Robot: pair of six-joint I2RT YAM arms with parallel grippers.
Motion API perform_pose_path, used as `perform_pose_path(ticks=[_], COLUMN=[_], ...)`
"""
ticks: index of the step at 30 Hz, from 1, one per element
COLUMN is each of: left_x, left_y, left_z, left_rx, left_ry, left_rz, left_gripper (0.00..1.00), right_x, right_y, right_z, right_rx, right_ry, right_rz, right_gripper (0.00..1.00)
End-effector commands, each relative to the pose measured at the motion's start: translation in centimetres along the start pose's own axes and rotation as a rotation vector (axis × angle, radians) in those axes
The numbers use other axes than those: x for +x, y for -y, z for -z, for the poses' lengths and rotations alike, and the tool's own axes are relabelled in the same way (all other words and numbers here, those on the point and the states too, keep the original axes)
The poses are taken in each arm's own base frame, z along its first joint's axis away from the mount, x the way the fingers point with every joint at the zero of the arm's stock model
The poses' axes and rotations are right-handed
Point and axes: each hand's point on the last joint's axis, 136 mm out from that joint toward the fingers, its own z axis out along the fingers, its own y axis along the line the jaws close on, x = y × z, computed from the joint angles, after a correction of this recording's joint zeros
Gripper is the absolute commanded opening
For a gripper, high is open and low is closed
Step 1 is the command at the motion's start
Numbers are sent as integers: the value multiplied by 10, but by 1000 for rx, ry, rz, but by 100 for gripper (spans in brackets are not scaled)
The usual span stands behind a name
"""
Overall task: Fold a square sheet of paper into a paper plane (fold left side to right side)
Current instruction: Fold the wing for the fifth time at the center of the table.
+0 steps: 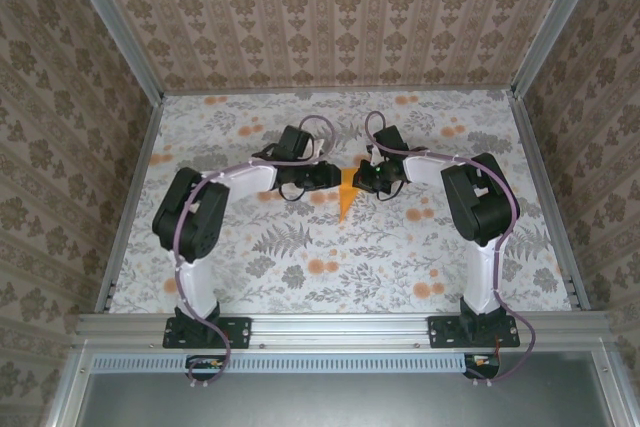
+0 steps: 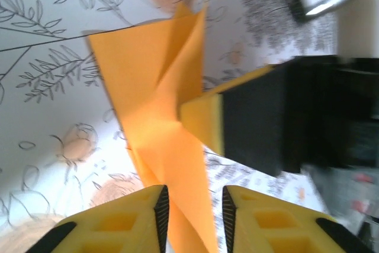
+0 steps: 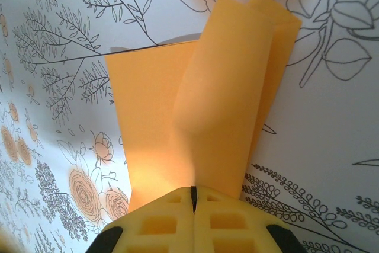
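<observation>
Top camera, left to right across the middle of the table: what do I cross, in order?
Going across: left arm's elbow → left gripper → folded orange paper → right gripper → right arm's elbow.

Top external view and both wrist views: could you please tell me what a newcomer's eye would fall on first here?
The bright orange paper, partly folded with raised flaps, stands out at mid-table between the two arms. The right gripper is shut on one edge of it, while the left gripper has its yellow fingers apart with the paper lying below them. Under everything lies the busy floral table.
</observation>
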Motion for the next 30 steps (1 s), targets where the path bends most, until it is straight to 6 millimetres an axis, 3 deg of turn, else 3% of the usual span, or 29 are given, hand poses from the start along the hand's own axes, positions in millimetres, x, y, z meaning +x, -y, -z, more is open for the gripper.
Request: perform_pose_path(ticks=[1, 5, 8, 17, 30], left_x=[19, 34, 43, 59, 82], left_y=[15, 41, 47, 25, 5], left_z=[14, 10, -1, -30, -45], left_rx=[65, 199, 226, 157, 81], left_ry=[-50, -110, -156, -218, -261], left_rz=[27, 70, 90, 133, 182], left_gripper=[27, 24, 23, 23, 23], right_x=[26, 26, 27, 27, 27], right_y=[36, 35, 36, 34, 33], right_z=[-11, -11, -12, -11, -11], right_rx=[119, 117, 117, 115, 110], right_ry=[-86, -89, -93, -96, -98], right_rz=[-45, -42, -44, -36, -33], right_gripper=[0, 0, 0, 0, 0])
